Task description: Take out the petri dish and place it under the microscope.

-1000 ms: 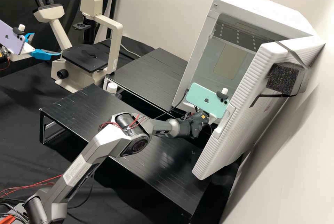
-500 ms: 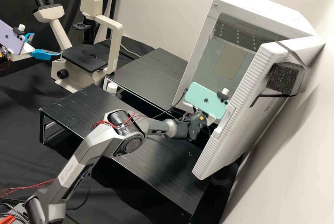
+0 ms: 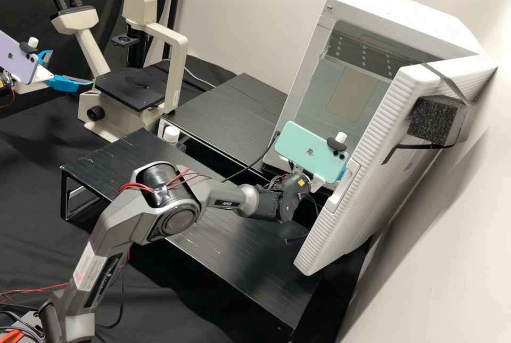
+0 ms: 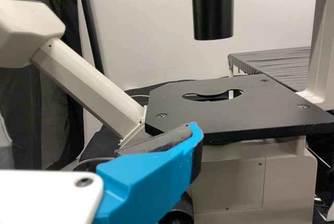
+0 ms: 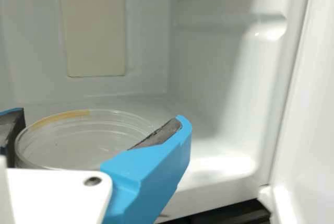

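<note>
A clear, round petri dish [image 5: 78, 143] sits in the right wrist view, just inside the small white cabinet [image 3: 391, 5], between the two blue fingers of the right gripper [image 5: 100, 115]. They stand about a dish's width apart, their dark pads against its sides, so the dish appears to be held; whether its base is lifted off the cabinet floor cannot be told.

The likeliest mishap is a slip: smooth, curved plastic pinched at two spots could tilt or pivot if the grip is uneven. A low exit could catch the dish on the cabinet's front lip, and a sideways swing could knock the ribbed door [image 3: 386, 135], whose handle [image 3: 344, 188] is close beside the wrist-mounted green phone [image 3: 311, 150]. A black cable [image 3: 261, 157] near the wrist might snag.

The way out runs through the doorway, with the door hemming one side. Beyond it are the front black stand [image 3: 239, 250] and the rear black stand [image 3: 229, 114], whose raised edges call for height, as does a white-capped bottle [image 3: 171, 134].

Farther off stands the microscope [image 3: 176, 66]; its flat black stage [image 4: 219, 117] has a cutout, below a black tube [image 4: 212, 10]. The left gripper [image 3: 72, 68] waits beside it, spread wide, holding nothing.
</note>
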Robot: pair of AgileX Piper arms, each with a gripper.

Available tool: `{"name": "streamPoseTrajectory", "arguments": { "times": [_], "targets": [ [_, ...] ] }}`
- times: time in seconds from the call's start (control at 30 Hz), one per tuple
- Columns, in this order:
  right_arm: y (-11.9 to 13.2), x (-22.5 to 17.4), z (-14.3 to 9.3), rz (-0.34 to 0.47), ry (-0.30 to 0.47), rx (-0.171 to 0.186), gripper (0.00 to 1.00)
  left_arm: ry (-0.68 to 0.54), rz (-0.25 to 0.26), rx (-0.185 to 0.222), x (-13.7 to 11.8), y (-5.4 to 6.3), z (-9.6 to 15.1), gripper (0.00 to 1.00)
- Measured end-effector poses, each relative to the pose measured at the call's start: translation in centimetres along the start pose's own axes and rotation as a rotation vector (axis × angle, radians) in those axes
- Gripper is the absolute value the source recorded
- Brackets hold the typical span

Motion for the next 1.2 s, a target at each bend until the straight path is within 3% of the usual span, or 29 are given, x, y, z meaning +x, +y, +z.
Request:
{"name": "streamPoseTrajectory", "arguments": {
  "times": [0.13, 0.33, 0.53, 0.73, 0.97, 1.07, 1.2],
  "targets": [
    [-1.1, -2.4, -0.4, 0.009, 0.036, 0.017, 0.00, 0.000, 0.000, 0.000, 0.0, 0.0, 0.0, 1.00],
    [-3.3, -6.7, -1.1, 0.003, 0.106, 0.000, 0.00, 0.000, 0.000, 0.000, 0.0, 0.0, 0.0, 1.00],
    [-5.3, -11.2, -2.5, 0.000, 0.208, 0.027, 0.00, 0.000, 0.000, 0.000, 0.0, 0.0, 0.0, 1.00],
    [-7.8, -14.1, -5.4, -0.042, 0.315, 0.016, 0.00, 0.000, 0.000, 0.000, 0.0, 0.0, 0.0, 1.00],
    [-12.4, -16.1, -10.1, -0.150, 0.473, -0.034, 0.00, 0.000, 0.000, 0.000, 0.0, 0.0, 0.0, 1.00],
    [-14.1, -16.4, -11.8, -0.179, 0.512, -0.042, 0.00, 0.000, 0.000, 0.000, 0.0, 0.0, 0.0, 1.00],
    [-16.2, -16.6, -13.6, -0.208, 0.506, -0.024, 0.00, 0.000, 0.000, 0.000, 0.0, 0.0, 0.0, 1.00]
  ]
}}
